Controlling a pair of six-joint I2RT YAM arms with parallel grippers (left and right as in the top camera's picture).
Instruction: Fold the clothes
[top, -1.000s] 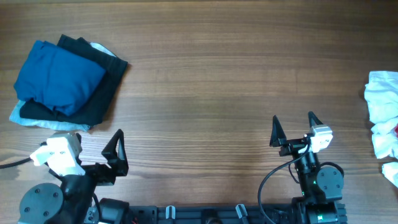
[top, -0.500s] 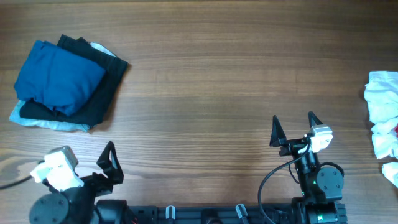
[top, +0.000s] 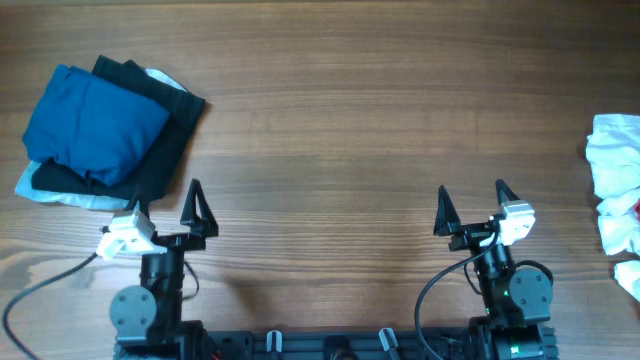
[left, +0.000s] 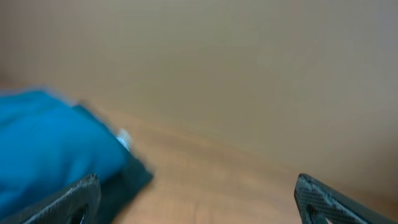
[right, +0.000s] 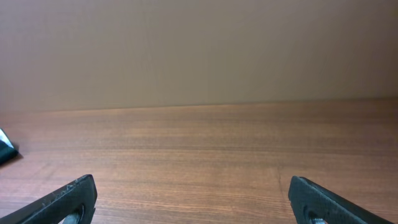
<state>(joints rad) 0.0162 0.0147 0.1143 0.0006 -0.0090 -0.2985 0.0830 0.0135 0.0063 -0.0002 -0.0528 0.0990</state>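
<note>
Far left of the table (top: 330, 110): a folded stack is noted, with the blue garment (top: 92, 122) on top, the black garment (top: 168, 135) under it and the pale blue garment (top: 60, 196) showing at the bottom edge. The stack is judged done and set aside so that room is kept for folding.

The left gripper (top: 166, 212) is held near the stack's lower right corner, jaws wide apart, nothing gripped. In its blurred wrist view the blue garment is seen ahead to the left.

The right gripper (top: 472, 207) is parked likewise, jaws apart and empty, faced at bare wood.

Far right edge: the white clothes (top: 615, 180), with a trace of red, are left crumpled and are judged still unfolded.

Against the earlier frames, the left arm is found swung in from low left to an upright, forward-facing pose. The right arm, the stack and the white clothes are unchanged.
</note>
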